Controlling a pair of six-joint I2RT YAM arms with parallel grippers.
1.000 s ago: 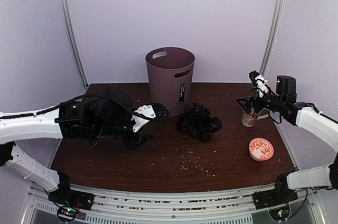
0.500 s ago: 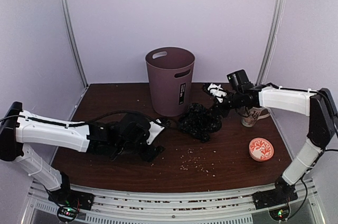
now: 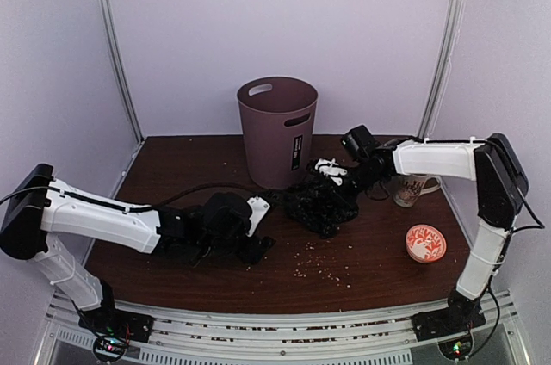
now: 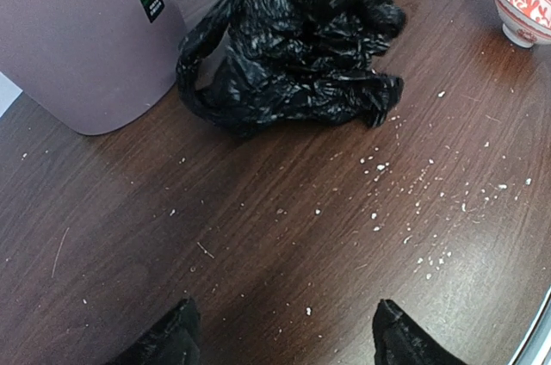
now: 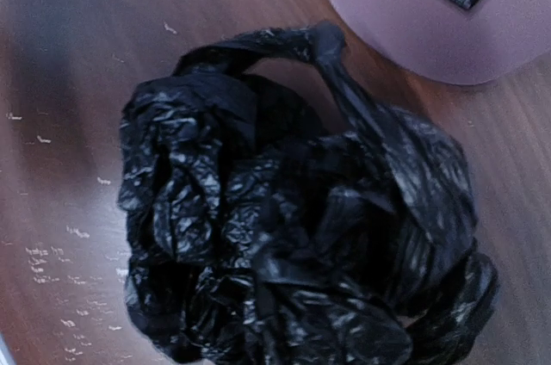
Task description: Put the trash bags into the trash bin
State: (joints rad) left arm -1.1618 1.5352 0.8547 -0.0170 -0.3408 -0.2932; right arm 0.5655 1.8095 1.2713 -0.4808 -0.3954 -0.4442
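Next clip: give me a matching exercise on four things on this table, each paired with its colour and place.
Things:
1. trash bin
2. trash bags
3. mug
4. bowl

Descriptions:
A. red and white, near right part of the table
B. mauve-brown, upright at the back
C. black, crumpled beside the trash bin's base
D. cream, at the right edge, behind the bowl

Pairs: 1-B; 2-C; 3-D; 4-A
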